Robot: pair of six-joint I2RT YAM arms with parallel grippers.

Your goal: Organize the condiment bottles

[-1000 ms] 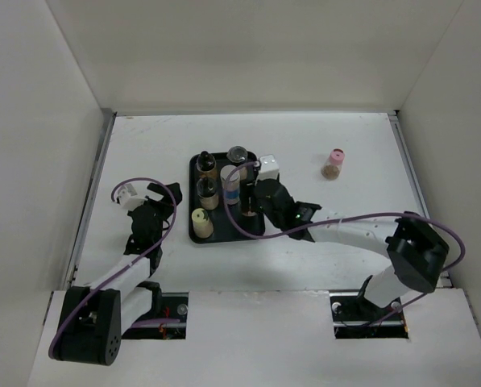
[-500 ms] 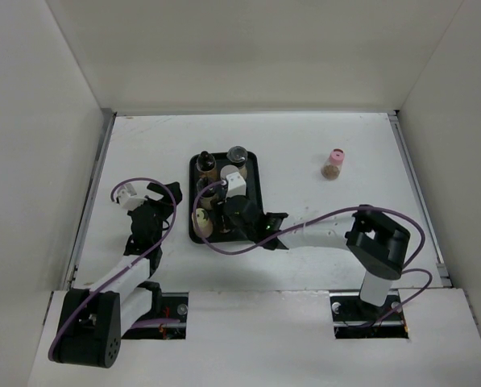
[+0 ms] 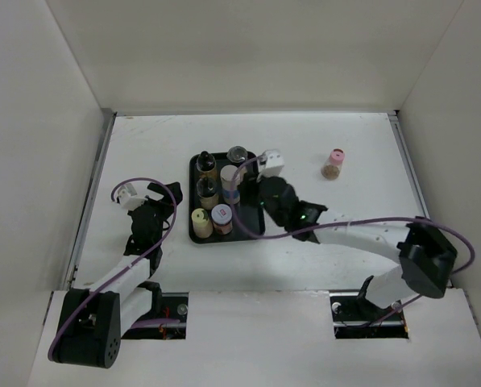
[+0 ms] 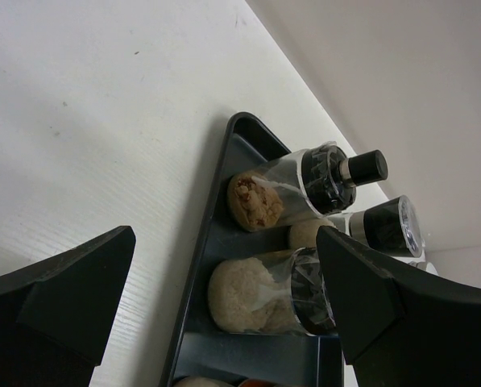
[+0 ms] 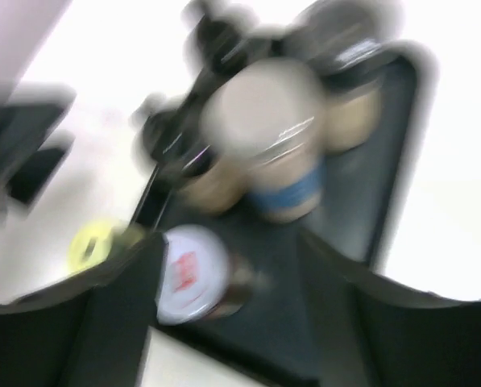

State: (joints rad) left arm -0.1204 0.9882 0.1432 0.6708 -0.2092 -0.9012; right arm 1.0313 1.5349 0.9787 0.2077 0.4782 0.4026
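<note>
Condiment bottles point(image 3: 221, 216) stand six together in a black tray point(image 3: 232, 235) at the middle of the desk point(image 3: 143, 137). A seventh, the pink-capped bottle point(image 3: 334, 164), stands alone well to the right. The right claw point(image 5: 224, 330) hovers over the tray, spread wide and empty, in a blurred view. The left claw point(image 4: 220, 314), also wide open and empty, sits just left of the tray.
</note>
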